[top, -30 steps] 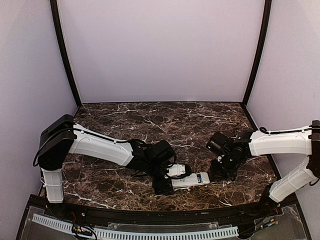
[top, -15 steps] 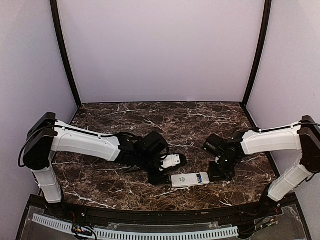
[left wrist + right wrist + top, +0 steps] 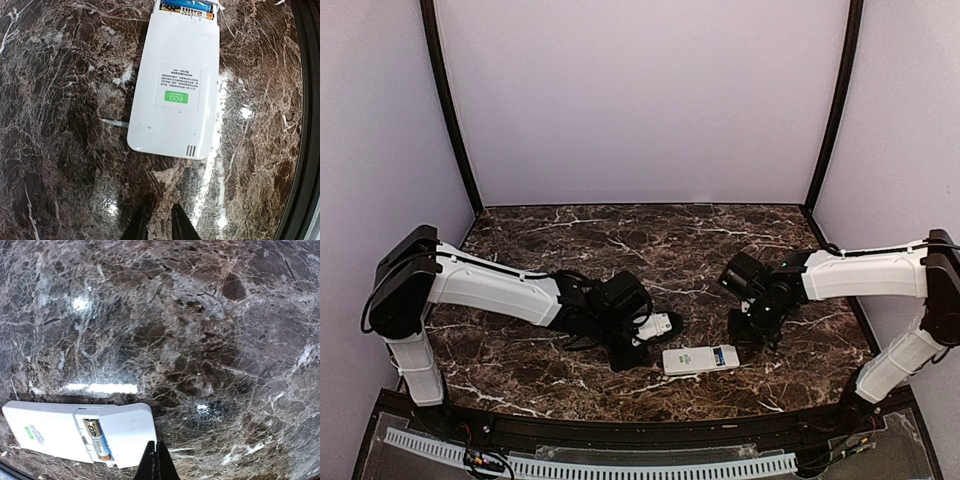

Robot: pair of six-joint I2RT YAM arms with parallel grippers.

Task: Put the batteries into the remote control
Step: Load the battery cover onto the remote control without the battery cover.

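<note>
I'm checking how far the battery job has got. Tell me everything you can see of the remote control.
The remote control is a white, plastic-looking oblong lying flat, back up, on the marble table near its front edge. Its back carries small print, a green label and small slots at one end. At the other end the battery bay is uncovered, with a blue battery seated inside. Only the table touches it.

White remote control (image 3: 175, 85), blue batteries (image 3: 99, 440), brown-veined table (image 3: 620, 240)

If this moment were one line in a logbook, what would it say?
remote: face down, back open | batteries: seated inside | left claw: narrowly apart, empty | right claw: shut, empty
</note>
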